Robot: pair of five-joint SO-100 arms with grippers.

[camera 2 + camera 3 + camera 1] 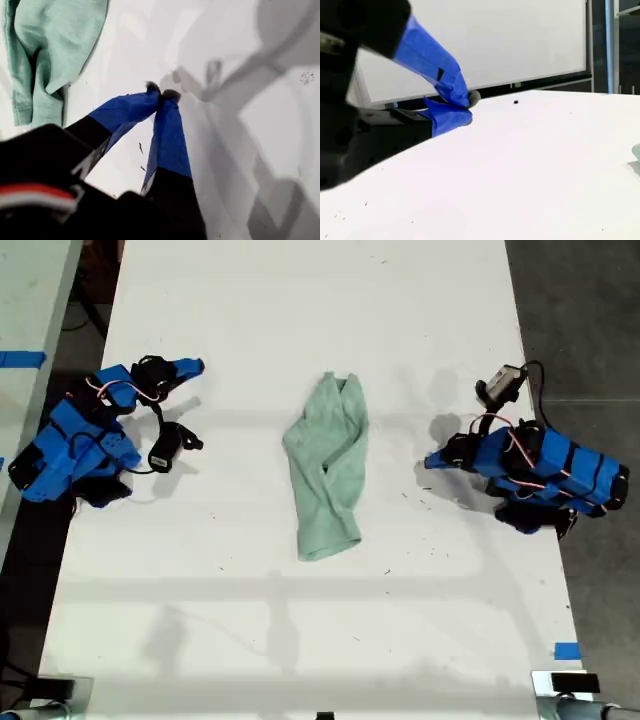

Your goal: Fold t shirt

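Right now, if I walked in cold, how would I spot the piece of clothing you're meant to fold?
Look at the long white table with a blue arm at each side in the exterior view. Midway between the arms lies the pale mint-green, wrinkled fabric t shirt, bunched into a narrow strip. It is the only soft, green thing there, and neither my first gripper nor my second gripper touches it.

both arms are built of bright blue printed shells with black servo blocks between the segments, and thin red-and-white wires loop over their upper sides. my first gripper (161, 94) has two long blue fingers (167, 140) that taper to small dark rounded tips and run back into black housing with a red and white band at its 8 o'clock edge. my second gripper (465, 107) has blue, angular, wedge-shaped fingers (432, 60) with a small black mark on the larger one, fixed to a black body.
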